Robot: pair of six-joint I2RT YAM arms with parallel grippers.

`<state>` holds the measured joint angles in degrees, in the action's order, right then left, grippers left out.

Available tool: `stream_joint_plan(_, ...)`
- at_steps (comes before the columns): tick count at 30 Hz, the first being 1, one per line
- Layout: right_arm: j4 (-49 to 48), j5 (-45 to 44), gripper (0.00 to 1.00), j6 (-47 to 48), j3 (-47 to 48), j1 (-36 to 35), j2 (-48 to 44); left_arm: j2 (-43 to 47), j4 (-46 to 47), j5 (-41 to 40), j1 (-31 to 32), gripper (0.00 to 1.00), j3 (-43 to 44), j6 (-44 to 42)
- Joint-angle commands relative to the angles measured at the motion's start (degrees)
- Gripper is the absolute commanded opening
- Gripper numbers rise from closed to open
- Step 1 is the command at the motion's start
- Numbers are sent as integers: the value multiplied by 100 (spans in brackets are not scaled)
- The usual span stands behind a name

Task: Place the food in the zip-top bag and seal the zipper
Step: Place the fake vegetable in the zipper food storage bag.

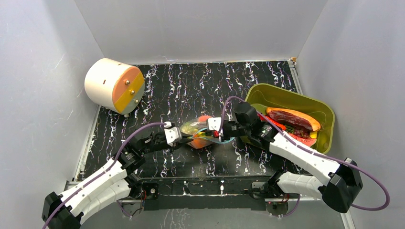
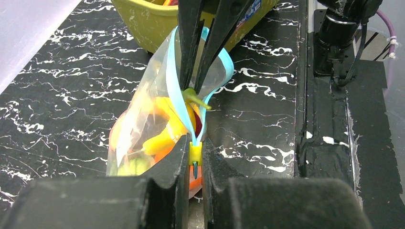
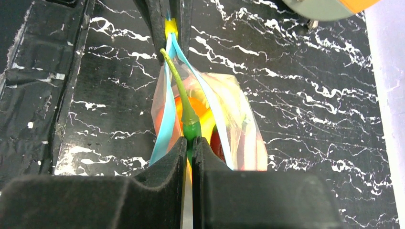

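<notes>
Bag (image 2: 138, 109) clear, crammed with food (image 2: 162, 138) | zipper (image 2: 171, 90) gaping | left fingers (image 2: 167, 167) pinch zipper | right fingers (image 3: 167, 162) pinch green pepper

No text is legible on anything here

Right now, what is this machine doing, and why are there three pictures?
It is a robot: two arms bolted to a table. The big picture looks down from above. The other two come from a camera on each wrist, so each tool's own black fingers show at the bottom. On the table are a clear bag of toy food, a green bin holding more, and a white and orange drum. The left tool pinches the yellow tab at the end of the bag's blue zipper. The right tool pinches a green pepper at the bag's mouth.
</notes>
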<state>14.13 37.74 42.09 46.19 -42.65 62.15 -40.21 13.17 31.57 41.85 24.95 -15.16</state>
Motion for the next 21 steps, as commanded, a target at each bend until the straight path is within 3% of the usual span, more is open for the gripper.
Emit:
stream_joint_plan(1,606,-770,0,49,317,-57,214,100,514,343,23,0,415,109)
stream_joint_plan(21,467,-1587,0,-786,407,-268,816,80,356,414,21,0,621,110)
